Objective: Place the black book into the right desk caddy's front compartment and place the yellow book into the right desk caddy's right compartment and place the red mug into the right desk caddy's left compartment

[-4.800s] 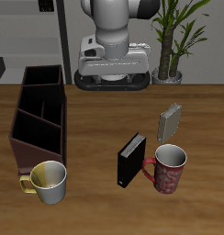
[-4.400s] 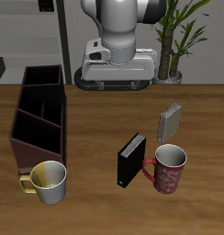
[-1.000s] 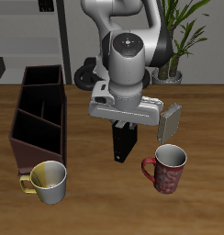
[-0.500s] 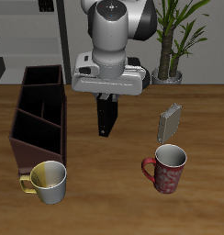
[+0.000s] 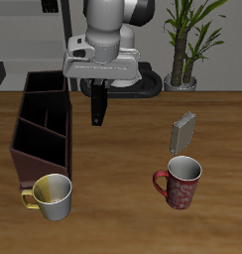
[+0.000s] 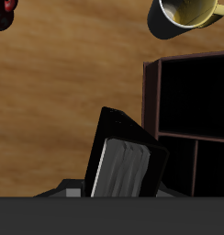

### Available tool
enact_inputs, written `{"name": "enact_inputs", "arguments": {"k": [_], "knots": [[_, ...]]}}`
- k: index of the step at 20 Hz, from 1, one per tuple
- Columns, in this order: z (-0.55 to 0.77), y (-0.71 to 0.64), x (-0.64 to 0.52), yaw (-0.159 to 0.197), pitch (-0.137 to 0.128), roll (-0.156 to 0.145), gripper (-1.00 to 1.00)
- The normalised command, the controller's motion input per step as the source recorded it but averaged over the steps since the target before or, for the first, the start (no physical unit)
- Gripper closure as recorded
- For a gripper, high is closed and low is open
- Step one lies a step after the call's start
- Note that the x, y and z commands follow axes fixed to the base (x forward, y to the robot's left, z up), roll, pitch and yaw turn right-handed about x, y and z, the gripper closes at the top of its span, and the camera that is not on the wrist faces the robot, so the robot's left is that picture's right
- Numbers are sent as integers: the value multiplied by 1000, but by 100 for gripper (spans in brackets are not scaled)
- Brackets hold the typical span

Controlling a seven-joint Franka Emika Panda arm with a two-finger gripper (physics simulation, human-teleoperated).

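The black book point(image 5: 97, 103), a small thick hardback with a dark cover and white page edges, hangs upright in the air above the wooden table point(image 5: 113, 159), clamped at its top by the robot's two-finger gripper point(image 5: 99, 87). It is clear of the tabletop and sits just beside the long dark brown open-top wooden desk caddy point(image 5: 42, 124), not yet over any of its sections. In the wrist view the black book point(image 6: 123, 158) fills the space directly under the gripper, its pale page block facing the camera, with the caddy's dark wall and dividers point(image 6: 192, 119) next to it.

The caddy's three sections all look dark inside; the middle section between the two dividers, the front compartment point(image 5: 39, 133), shows nothing in it that can be made out.

The thin book with a dull greyish-tan cover point(image 5: 184, 130) stands tilted on the table, well apart from the caddy, farther back than the dark red mottled mug point(image 5: 181, 183). That mug stands upright nearer the table's front edge, its handle pointing toward the table's middle and its pale grey inside showing. A yellow-cream mug point(image 5: 52, 196) stands upright near the front edge, just beside the caddy's nearest end; the wrist view shows it point(image 6: 184, 16) too, close to the caddy's corner. A potted green plant point(image 5: 184, 45) stands at the back of the table.
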Motion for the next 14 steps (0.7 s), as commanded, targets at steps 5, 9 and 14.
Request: {"name": "enact_inputs", "arguments": {"k": [5,9,14], "knots": [[231,-451,-163,50,7,-67,100],[144,-491,-113,23,2,-78,100],[-22,-306,-106,-13,27,-65,100]]}}
